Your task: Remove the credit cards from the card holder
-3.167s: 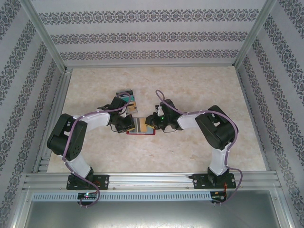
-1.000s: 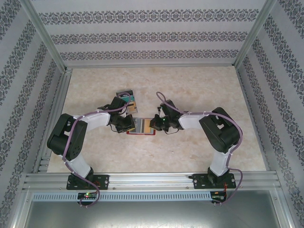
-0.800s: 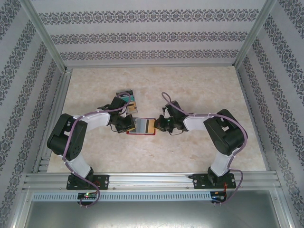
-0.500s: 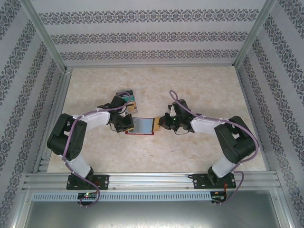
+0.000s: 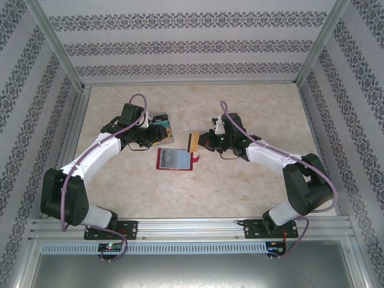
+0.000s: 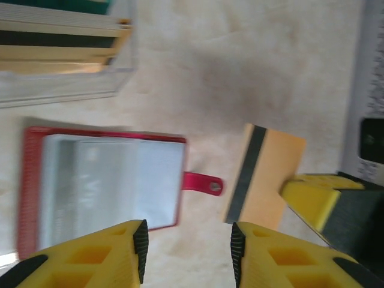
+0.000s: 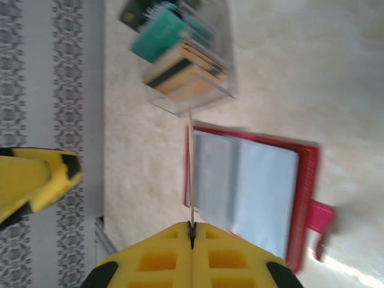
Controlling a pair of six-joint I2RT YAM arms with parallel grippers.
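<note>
The red card holder [image 5: 175, 159] lies open on the table, its grey-blue inner face [image 6: 102, 180] up and its red tab [image 6: 201, 183] pointing right. My right gripper [image 5: 201, 143] is shut on a tan credit card with a black stripe [image 5: 193, 144], held on edge just above the holder's right end. In the right wrist view that card [image 7: 191, 174] is edge-on in the right gripper [image 7: 192, 228]. My left gripper [image 5: 155, 137] hovers open behind the holder's left end. In the left wrist view the left gripper [image 6: 187, 252] has nothing between its jaws.
A fanned pile of teal, tan and dark cards [image 5: 163, 125] sits in a clear tray [image 6: 66, 90] just behind the holder. Aluminium rails [image 5: 72, 138] and patterned walls enclose the table; the marbled tabletop [image 5: 252, 114] is bare on the right.
The right gripper drew the tan card out of the holder to the right and lifted it. The left gripper let go of the holder's left end, opened and pulled back.
</note>
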